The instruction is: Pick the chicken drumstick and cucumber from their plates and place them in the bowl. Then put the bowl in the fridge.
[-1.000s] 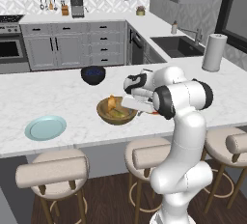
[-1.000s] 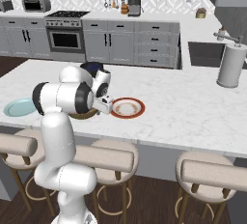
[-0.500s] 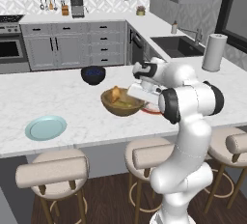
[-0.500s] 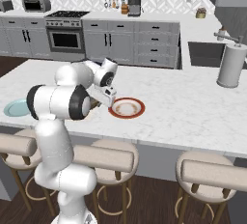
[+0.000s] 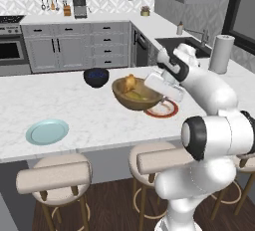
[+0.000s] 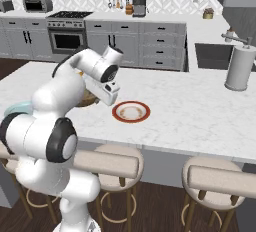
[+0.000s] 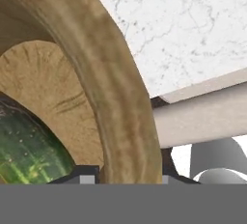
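The wooden bowl [image 5: 134, 93] hangs tilted above the marble counter [image 5: 74, 105], clear of the surface, at about the centre of the left base view. The gripper [image 5: 158, 86] sits at the bowl's 3 o'clock edge, its white hand block covering the rim there, so the fingertips themselves are hidden in that view. In the hand view the thick rim of the bowl [image 7: 111, 88] runs right down between the two dark tips at 6 o'clock, so the pincer's tips stand well apart, pinching the rim.

Inside the bowl the chicken drumstick [image 5: 130, 82] stands up at 12 o'clock as an orange-brown lump; below it a yellowish-green patch is the cucumber [image 5: 133, 95], partly sunk behind the near wall. The hand view shows the cucumber [image 7: 26, 155] large and green at 8 o'clock, cut off by the frame edge.

The red-rimmed plate [image 5: 164, 109] lies on the counter at the bowl's 4 o'clock, half covered by the bowl and the hand. The light blue plate [image 5: 47, 131] lies well apart at 8 o'clock near the counter's front edge. A dark blue bowl [image 5: 96, 76] sits at the wooden bowl's 10 o'clock.

From the right base view the arm blocks nearly all of the bowl [image 6: 89, 97]; a brown sliver shows beside the forearm, and the red-rimmed plate [image 6: 131, 111] is in full sight.
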